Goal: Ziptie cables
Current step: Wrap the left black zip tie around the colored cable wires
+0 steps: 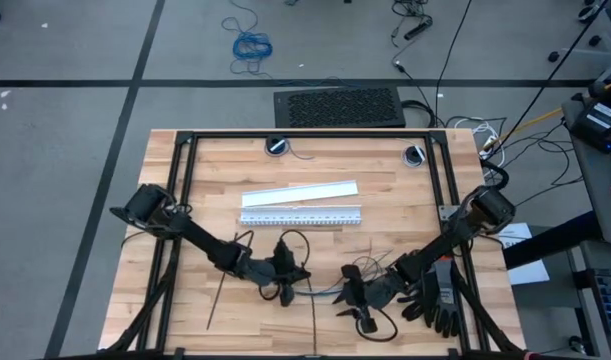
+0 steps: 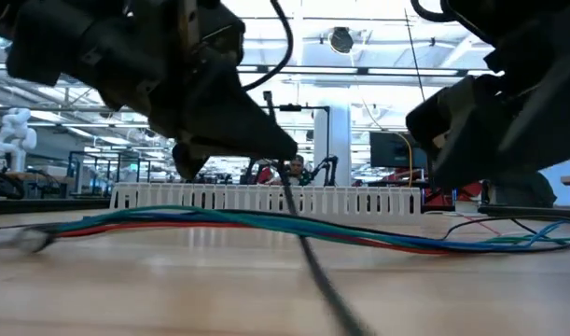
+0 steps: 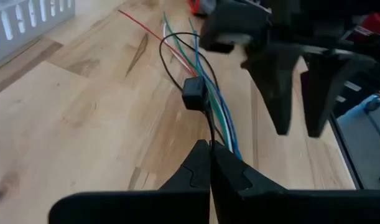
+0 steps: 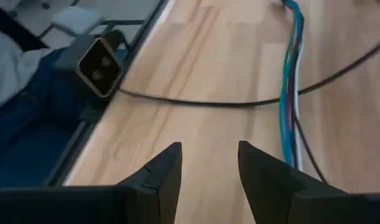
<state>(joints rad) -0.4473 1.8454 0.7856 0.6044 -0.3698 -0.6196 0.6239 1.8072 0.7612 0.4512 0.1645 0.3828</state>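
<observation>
Left gripper pinches a ziptie not yet looped over the cables, its tail running to the table's front edge (right gripper gapes, holding nothing, beside them).

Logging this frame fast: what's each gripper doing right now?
Left gripper: shut on the ziptie, not yet looped around the cables.
Right gripper: open, holding nothing, above bare table.

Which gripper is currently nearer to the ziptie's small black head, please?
Left. The left gripper is shut on the ziptie just below its head. The right gripper hangs open over bare table beside the cables, holding nothing.
</observation>
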